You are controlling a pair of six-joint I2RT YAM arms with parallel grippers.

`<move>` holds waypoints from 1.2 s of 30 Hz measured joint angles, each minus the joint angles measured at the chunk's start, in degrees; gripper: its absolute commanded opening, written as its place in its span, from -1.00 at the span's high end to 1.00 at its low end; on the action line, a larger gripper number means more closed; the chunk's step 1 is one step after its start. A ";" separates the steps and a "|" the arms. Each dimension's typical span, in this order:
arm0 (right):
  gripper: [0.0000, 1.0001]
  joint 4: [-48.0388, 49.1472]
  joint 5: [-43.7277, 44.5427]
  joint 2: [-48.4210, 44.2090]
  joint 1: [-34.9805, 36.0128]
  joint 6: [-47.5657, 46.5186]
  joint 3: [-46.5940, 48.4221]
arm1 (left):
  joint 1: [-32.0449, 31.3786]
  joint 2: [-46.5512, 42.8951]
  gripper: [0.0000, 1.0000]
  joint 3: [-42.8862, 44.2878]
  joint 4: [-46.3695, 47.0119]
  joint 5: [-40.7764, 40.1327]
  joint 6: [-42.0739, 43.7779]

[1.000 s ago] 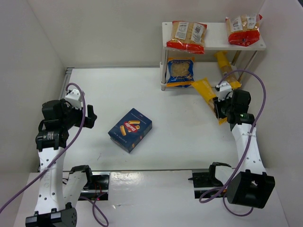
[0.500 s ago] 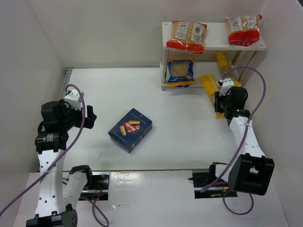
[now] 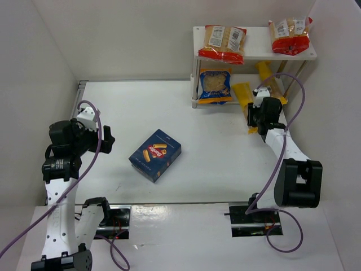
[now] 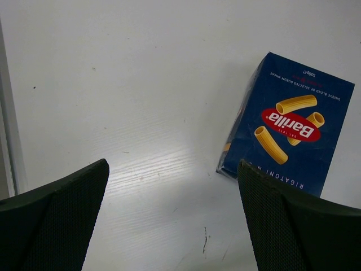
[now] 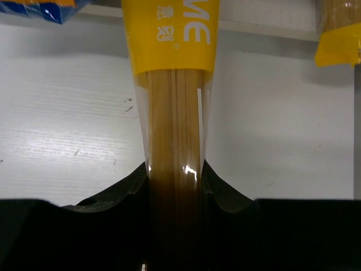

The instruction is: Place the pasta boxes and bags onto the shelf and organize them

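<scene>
My right gripper (image 3: 255, 117) is shut on a long yellow spaghetti bag (image 3: 243, 98), seen close in the right wrist view (image 5: 174, 141), with its far end at the lower level of the white shelf (image 3: 254, 55). A second spaghetti bag (image 3: 267, 77) lies on that lower level, beside a blue-edged bag (image 3: 214, 84). Two red-edged bags (image 3: 224, 43) (image 3: 290, 34) lie on the top board. The dark-blue pasta box (image 3: 155, 154) lies flat mid-table, also in the left wrist view (image 4: 289, 132). My left gripper (image 3: 107, 141) is open and empty, left of the box.
White walls close in the table on the left, back and right. A metal strip (image 3: 80, 93) runs along the table's left edge. The purple cables (image 3: 296, 135) loop over both arms.
My right gripper has moved down and toward the shelf with the spaghetti bag, swinging its far end straighter under the top board. The left arm and the box have not moved.
</scene>
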 measured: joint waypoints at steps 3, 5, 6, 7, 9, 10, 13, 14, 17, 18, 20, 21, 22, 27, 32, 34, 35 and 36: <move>1.00 2.47 0.94 2.49 0.85 0.28 1.33 | 0.00 0.13 -1.00 0.00 0.00 -0.11 0.00; 1.00 4.76 1.95 4.37 1.22 0.35 2.47 | -0.02 0.13 -1.00 0.00 0.00 -0.17 0.00; 1.00 5.79 2.47 5.09 1.33 0.42 2.86 | -0.02 0.28 -1.00 0.00 0.00 -0.24 0.00; 1.00 6.82 3.06 5.86 1.36 0.48 3.43 | -0.02 0.39 -1.00 0.00 0.00 -0.31 0.00; 1.00 8.57 4.44 7.65 1.55 0.52 4.59 | -0.02 0.61 -1.00 0.00 0.02 -0.35 0.00; 1.00 9.31 5.03 8.66 1.62 0.57 5.27 | 0.00 0.72 -1.00 0.00 0.02 -0.37 0.00; 1.00 10.54 6.10 11.34 1.73 0.70 7.41 | -0.02 1.01 -1.00 0.00 0.02 -0.68 0.00; 1.00 10.73 6.36 12.15 1.77 0.74 8.04 | 0.00 1.09 -1.00 0.00 0.02 -0.76 0.00; 1.00 11.65 7.08 14.95 1.97 1.09 9.88 | 0.15 1.18 -1.00 0.00 0.02 -0.96 0.00; 1.00 12.31 7.37 15.74 2.12 1.14 10.21 | 0.28 1.18 -1.00 0.00 0.02 -1.05 0.00; 1.00 12.98 8.04 17.07 2.54 1.07 10.62 | 0.68 1.18 -1.00 0.00 0.00 -1.18 0.00; 1.00 13.16 8.28 17.73 2.75 1.09 10.97 | 0.81 1.18 -1.00 0.00 0.02 -1.20 0.00; 1.00 13.27 8.33 18.29 2.89 1.03 11.28 | 1.01 1.18 -1.00 0.00 0.02 -1.18 0.00; 1.00 13.70 8.63 20.98 3.30 0.42 12.85 | 1.64 1.18 -1.00 0.00 0.02 -1.11 0.00; 1.00 14.82 9.49 24.48 3.30 -0.33 15.47 | 2.40 1.18 -1.00 0.00 0.04 -1.05 0.00; 1.00 15.19 9.73 26.16 3.30 -0.66 16.79 | 2.73 1.18 -1.00 0.00 0.04 -0.94 0.00; 1.00 15.28 9.79 26.75 3.30 -0.72 17.44 | 2.91 1.18 -1.00 0.00 0.04 -0.90 0.00; 1.00 15.23 9.81 27.52 3.30 -0.87 18.27 | 3.04 1.18 -1.00 0.00 0.07 -0.90 0.00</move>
